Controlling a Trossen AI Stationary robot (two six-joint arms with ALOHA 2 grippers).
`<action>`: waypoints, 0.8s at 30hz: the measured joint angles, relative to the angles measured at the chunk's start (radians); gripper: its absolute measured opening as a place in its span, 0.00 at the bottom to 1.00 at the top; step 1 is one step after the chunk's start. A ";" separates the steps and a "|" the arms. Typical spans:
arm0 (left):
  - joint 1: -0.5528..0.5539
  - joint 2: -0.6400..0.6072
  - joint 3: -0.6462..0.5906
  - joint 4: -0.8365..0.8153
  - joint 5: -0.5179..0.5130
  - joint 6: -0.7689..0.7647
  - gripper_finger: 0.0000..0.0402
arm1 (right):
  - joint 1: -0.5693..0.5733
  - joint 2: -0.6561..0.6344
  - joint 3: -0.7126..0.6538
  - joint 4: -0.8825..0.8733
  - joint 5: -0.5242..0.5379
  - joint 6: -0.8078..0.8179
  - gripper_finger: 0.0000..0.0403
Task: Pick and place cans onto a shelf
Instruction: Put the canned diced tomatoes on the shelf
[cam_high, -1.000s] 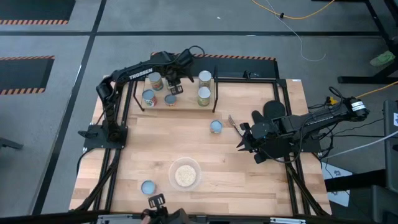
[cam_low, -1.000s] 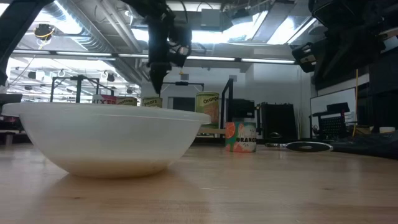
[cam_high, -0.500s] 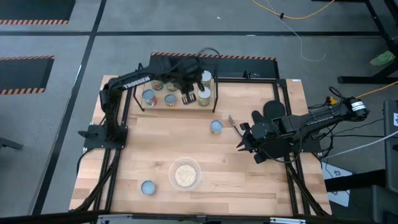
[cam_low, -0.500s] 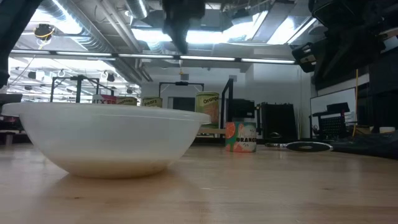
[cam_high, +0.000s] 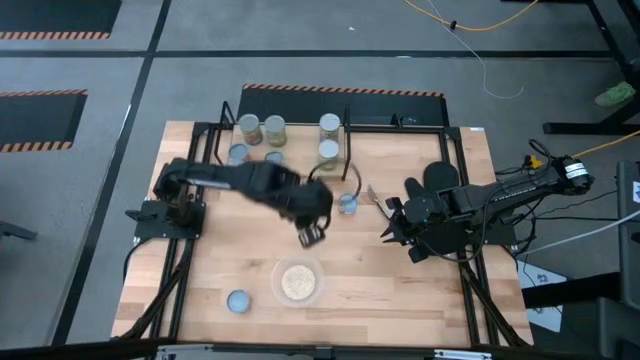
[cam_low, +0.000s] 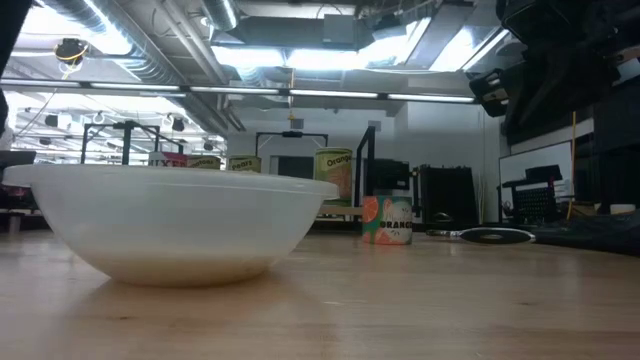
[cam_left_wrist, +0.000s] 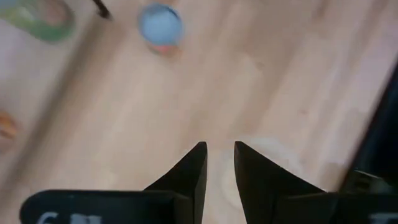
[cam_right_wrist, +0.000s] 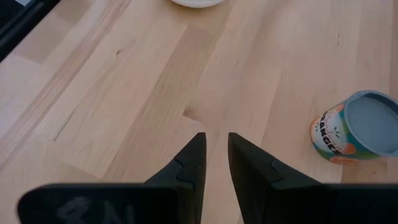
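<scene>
Six cans stand up at the shelf (cam_high: 300, 122) along the table's far edge; four on the top board, among them a green-labelled can (cam_high: 248, 129), its neighbour (cam_high: 274, 130), a pale-topped can (cam_high: 329, 124) and the can in front of it (cam_high: 327, 153); two blue-topped ones (cam_high: 238, 154) stand on the board too, in its front left part. Two remain out on the tabletop: an orange-labelled can (cam_high: 347, 204) mid-table, clear in the right wrist view (cam_right_wrist: 354, 132), and a blue-topped can (cam_high: 238, 301) near the front edge, beside the bowl of grain (cam_high: 298, 281); so the job looks most of the way done.

The left gripper (cam_high: 311, 235) hangs over mid-table between the orange-labelled can and the bowl; its fingers (cam_left_wrist: 188, 171) stand a narrow slit apart, nothing between them, touching nothing. The right gripper (cam_high: 388, 222) waits on the right side, near that same can; its fingers (cam_right_wrist: 189, 160) are likewise narrowly parted and empty.
</scene>
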 joint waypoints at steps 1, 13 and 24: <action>-0.030 0.000 0.000 0.000 0.000 -0.052 0.18 | 0.000 0.000 0.000 -0.001 0.000 0.000 0.18; -0.328 0.001 -0.069 0.012 -0.106 -0.643 0.17 | 0.000 0.000 0.000 -0.002 0.000 0.000 0.18; -0.507 0.001 -0.284 0.051 -0.009 -1.119 0.17 | 0.000 0.000 0.000 -0.002 0.000 -0.004 0.18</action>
